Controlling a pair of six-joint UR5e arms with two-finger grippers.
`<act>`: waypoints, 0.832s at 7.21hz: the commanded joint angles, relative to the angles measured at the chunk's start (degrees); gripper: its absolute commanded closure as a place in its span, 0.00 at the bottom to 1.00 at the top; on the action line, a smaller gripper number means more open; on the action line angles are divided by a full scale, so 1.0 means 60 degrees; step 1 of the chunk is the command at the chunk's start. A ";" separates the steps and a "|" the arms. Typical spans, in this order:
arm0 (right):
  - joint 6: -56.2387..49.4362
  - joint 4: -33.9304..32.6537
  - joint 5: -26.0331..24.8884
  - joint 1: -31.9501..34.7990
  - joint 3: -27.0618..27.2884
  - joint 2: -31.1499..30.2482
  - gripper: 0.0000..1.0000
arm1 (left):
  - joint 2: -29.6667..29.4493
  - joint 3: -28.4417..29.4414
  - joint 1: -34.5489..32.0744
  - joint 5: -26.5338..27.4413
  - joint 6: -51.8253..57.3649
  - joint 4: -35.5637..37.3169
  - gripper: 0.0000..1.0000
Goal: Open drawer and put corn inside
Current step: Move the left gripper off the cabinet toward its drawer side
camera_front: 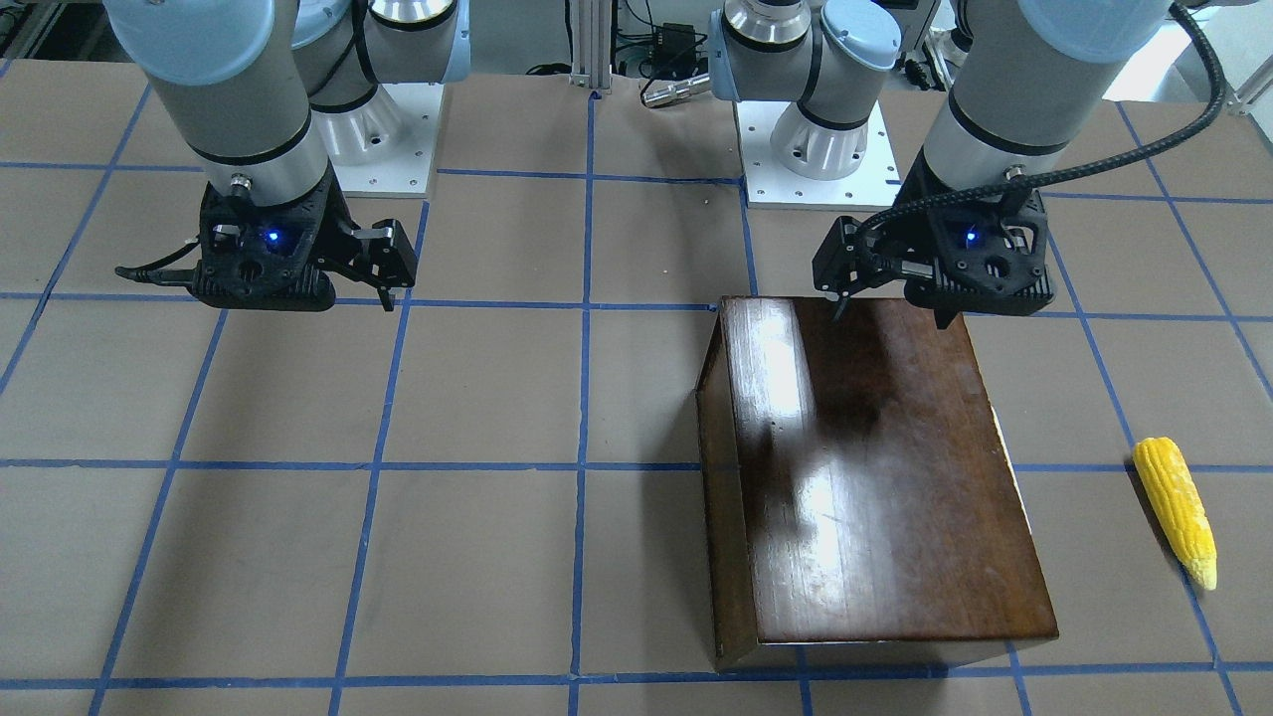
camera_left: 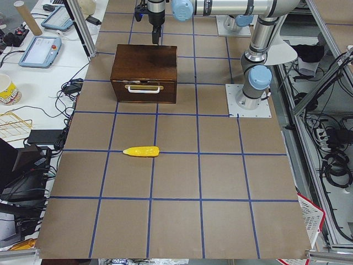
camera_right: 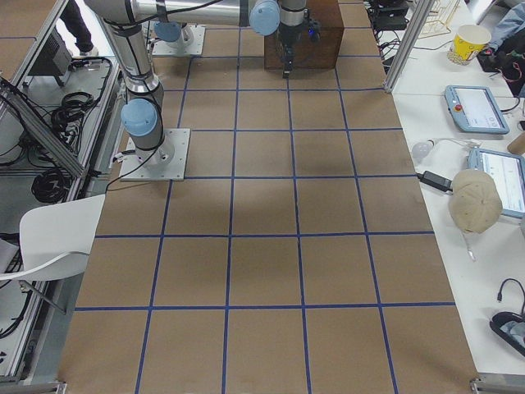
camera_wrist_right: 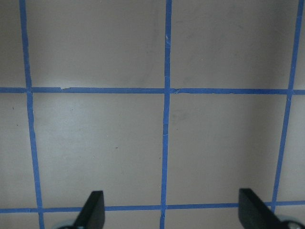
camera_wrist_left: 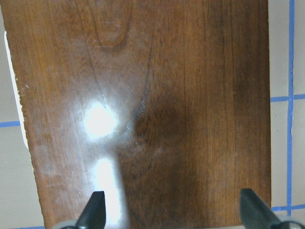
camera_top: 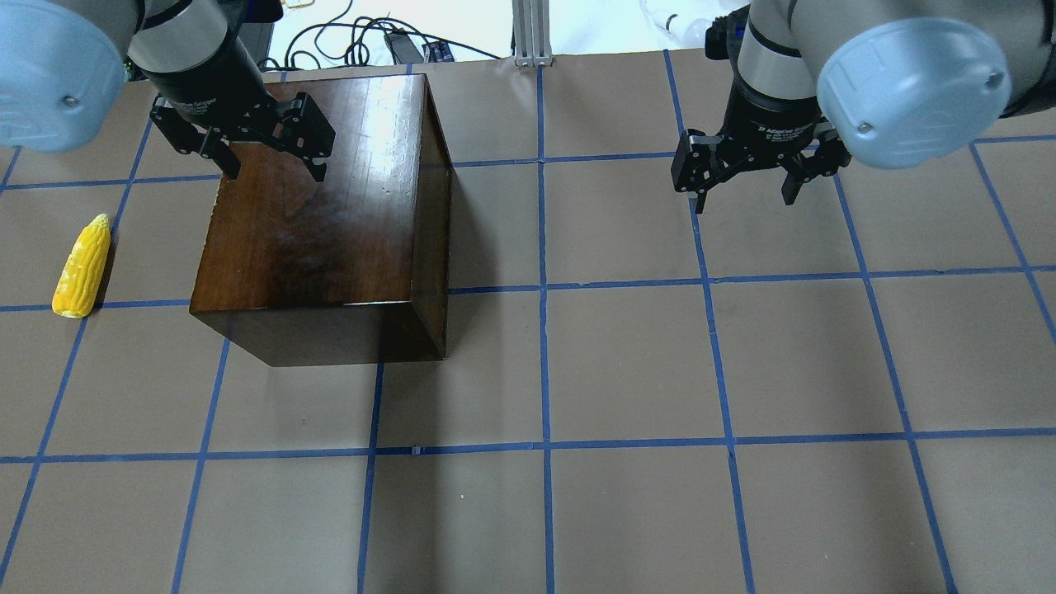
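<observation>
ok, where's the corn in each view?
Front-facing: corn far right, right of the wooden box.
Overhead: corn far left, left of the wooden box.
Exterior left: corn mid-frame, below the wooden box.
Exterior right: not in it.
Left wrist: not in it, only the wooden box top.
Right wrist: not in it.
Shared landmark: the wooden box.

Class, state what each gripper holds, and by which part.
Nothing is held. Left gripper is open above the box, right gripper open above the table; the corn lies untouched.
</observation>
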 commanded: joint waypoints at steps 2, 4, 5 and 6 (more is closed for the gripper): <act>0.0000 -0.0014 0.0000 0.0000 0.0000 0.0000 0.00 | -0.0035 0.0061 0.0617 -0.0042 0.0005 0.0003 0.00; 0.0000 0.0000 -0.0015 0.0000 0.0000 0.0000 0.00 | -0.0122 0.0178 0.1772 -0.0260 0.0382 0.0003 0.00; 0.0000 0.0000 -0.0015 0.0000 0.0000 0.0000 0.00 | -0.0123 0.0251 0.2183 -0.0305 0.1154 0.0018 0.00; 0.0000 0.0000 -0.0015 0.0000 0.0000 0.0000 0.00 | -0.0181 0.0324 0.2622 -0.0320 0.1786 0.0076 0.00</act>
